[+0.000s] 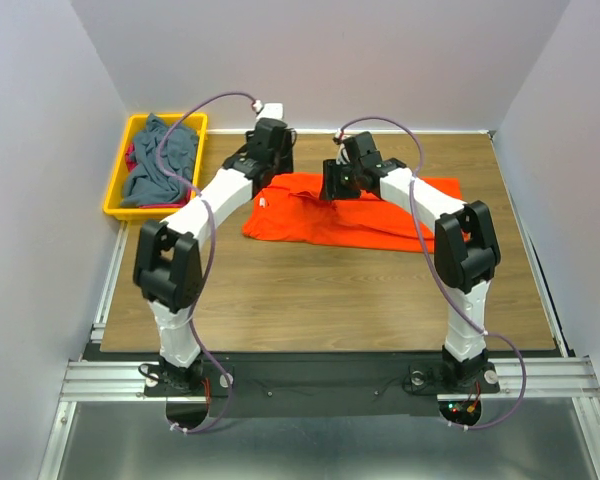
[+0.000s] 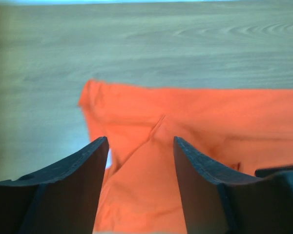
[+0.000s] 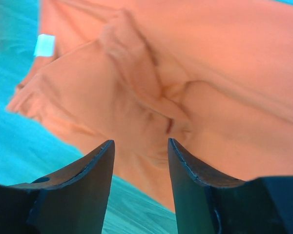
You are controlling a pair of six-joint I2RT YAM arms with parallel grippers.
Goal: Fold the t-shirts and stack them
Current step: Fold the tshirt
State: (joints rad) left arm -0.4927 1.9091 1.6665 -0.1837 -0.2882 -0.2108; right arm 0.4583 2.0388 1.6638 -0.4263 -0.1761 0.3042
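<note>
Overhead, a wood-grain table (image 1: 310, 290) is sitting between pale walls (image 1: 40, 150), with a yellow bin (image 1: 117, 190) standing at its far left corner. The orange t-shirt (image 1: 320, 220) is lying creased and partly folded on the table's far middle, its white neck label (image 3: 44, 45) showing. A grey-blue t-shirt (image 1: 160, 160) is lying crumpled in the bin, covering most of some red cloth (image 1: 131, 157). The left gripper (image 2: 140, 141) and right gripper (image 3: 140, 142) are hanging over the orange cloth, fingers spread, pinching nothing. The arms are hiding the shirt's far edge.
</note>
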